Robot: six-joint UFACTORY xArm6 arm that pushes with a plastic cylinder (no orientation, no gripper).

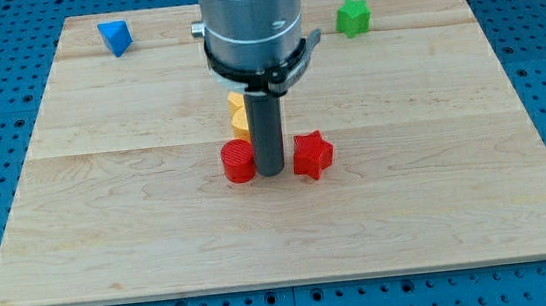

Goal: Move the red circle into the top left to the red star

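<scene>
Resting: my tip (272, 174) | between red circle (238, 162) (touching) | red star (312, 155)

You see my tip (271, 174) standing on the wooden bench (111, 239) between the red circle (238, 162) on the view's left and the red star (312, 155) on the view's right, close to both. A yellow block (238, 117) sits just behind the rod, partly hidden. A blue block (115, 37) and a green block (351, 17) lie near the view's top.
</scene>
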